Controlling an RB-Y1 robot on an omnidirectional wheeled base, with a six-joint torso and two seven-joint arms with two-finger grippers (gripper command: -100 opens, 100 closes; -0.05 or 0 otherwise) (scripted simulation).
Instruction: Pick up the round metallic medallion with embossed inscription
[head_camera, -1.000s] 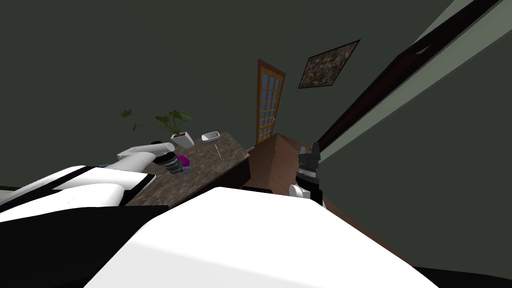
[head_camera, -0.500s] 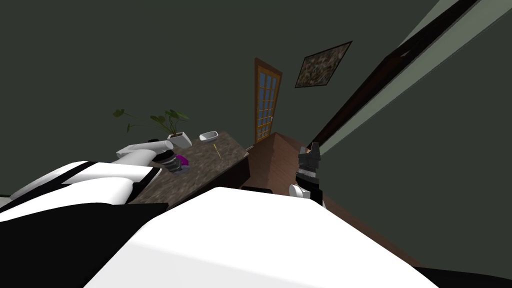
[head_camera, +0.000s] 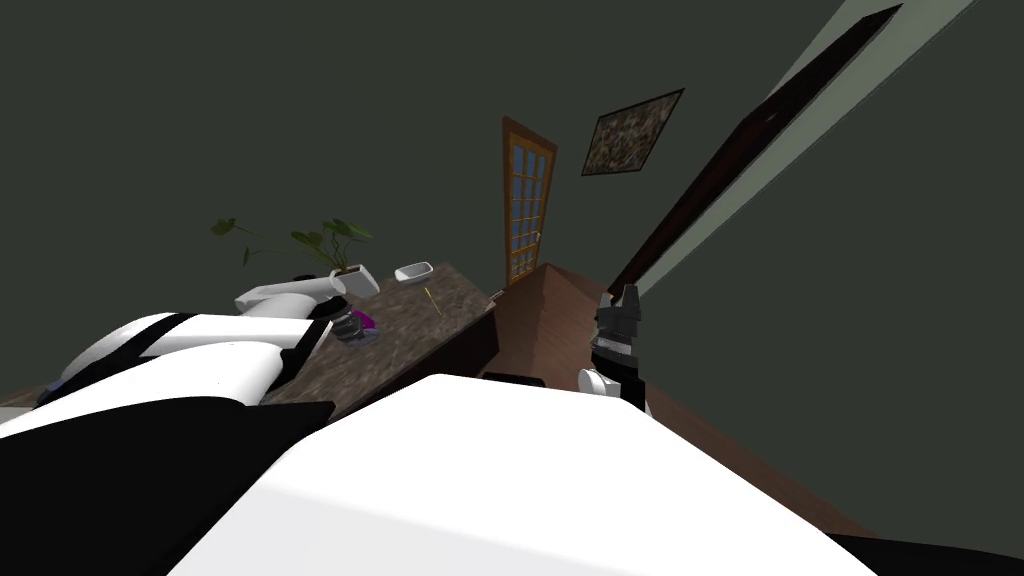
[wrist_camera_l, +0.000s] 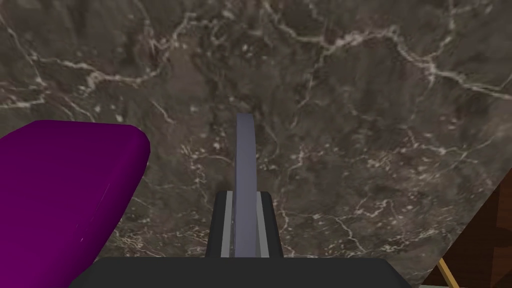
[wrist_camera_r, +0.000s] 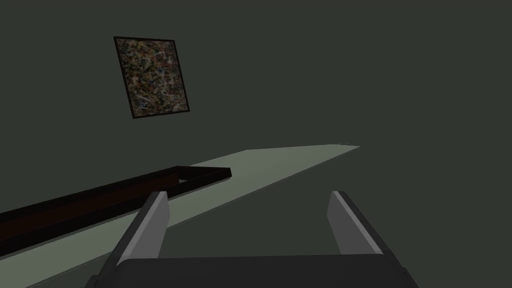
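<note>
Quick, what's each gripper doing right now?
Left gripper: shut on the thin grey medallion, seen edge-on between the fingers.
Right gripper: open, holding nothing.

The head camera swings, sliding the door (head_camera: 527, 205) and wall picture (head_camera: 632, 133) leftward, while the left arm's elbow lifts toward the white planter (head_camera: 357, 281) (left gripper (head_camera: 351, 329) pinching the grey medallion (wrist_camera_l: 246, 165)).

Left gripper (head_camera: 347, 328) over marble table (head_camera: 430, 315), beside purple block (head_camera: 367, 320); right gripper (head_camera: 625, 303) above wooden floor (head_camera: 555, 320).
</note>
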